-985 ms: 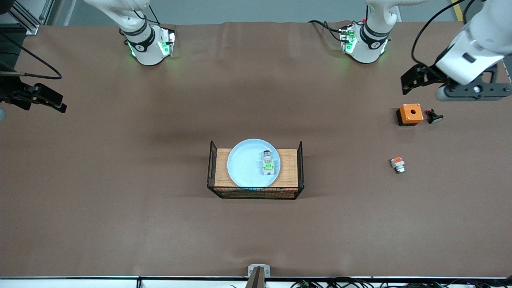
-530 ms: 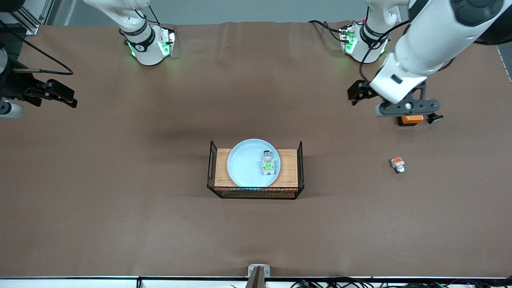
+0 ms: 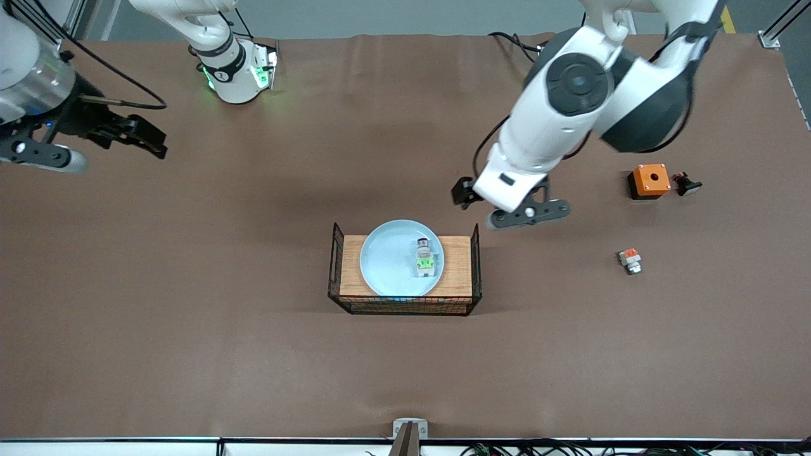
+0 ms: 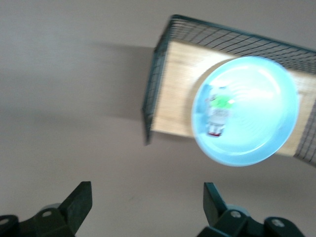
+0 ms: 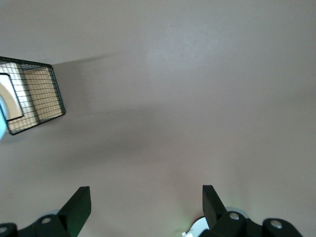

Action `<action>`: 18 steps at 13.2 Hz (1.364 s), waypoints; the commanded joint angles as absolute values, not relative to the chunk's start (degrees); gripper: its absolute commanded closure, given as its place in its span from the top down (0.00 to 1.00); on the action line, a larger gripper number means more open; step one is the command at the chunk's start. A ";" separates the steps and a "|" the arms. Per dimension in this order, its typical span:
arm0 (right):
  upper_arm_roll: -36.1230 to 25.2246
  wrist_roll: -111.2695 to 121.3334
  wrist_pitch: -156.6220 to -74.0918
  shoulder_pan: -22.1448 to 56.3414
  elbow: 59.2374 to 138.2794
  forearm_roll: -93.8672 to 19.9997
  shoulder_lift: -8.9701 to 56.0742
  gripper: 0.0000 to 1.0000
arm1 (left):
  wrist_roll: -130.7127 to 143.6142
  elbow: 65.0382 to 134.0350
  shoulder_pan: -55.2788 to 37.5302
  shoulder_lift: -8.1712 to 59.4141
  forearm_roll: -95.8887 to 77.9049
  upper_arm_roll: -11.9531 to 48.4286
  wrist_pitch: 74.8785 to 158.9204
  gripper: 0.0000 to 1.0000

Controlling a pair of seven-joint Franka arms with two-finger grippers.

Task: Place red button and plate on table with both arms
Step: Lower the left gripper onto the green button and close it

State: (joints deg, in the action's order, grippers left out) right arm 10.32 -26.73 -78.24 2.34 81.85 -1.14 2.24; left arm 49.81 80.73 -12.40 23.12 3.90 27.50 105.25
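left gripper (image 3: 466, 193) now nearer round glossy plate (image 3: 393, 258) on wood-topped basket (image 3: 405, 304), both jaws spread, empty.

Clearly a robotics lab, set up for manipulation trials. Wide counter (image 3: 190, 329) under plain brown matte sheet, with two white arm bases (image 3: 237, 73) bolted along its 12 o'clock edge, status lights glowing green. Bundled black cables (image 3: 538, 448) along the 6 o'clock edge, aluminium framing (image 3: 38, 28) at 10 o'clock. Test props laid out include wire basket (image 3: 405, 304), orange switch box (image 3: 649, 180).
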 commanded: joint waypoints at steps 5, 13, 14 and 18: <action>10.28 -45.84 -79.09 4.91 82.53 -10.28 1.41 1.00 | 58.27 73.22 -28.00 35.23 11.07 18.14 116.26 0.90; 10.37 -58.16 -87.26 10.19 89.54 -10.37 1.41 1.00 | 55.29 72.95 -36.39 40.07 11.43 6.68 124.63 0.79; 10.37 -59.75 -88.23 10.89 90.26 -10.37 1.41 1.00 | 55.11 73.04 -36.39 40.17 11.43 6.59 124.72 0.77; 10.37 -70.73 -93.59 15.98 93.07 -9.85 1.67 1.00 | 53.53 73.04 -36.39 41.31 11.43 6.50 125.07 0.68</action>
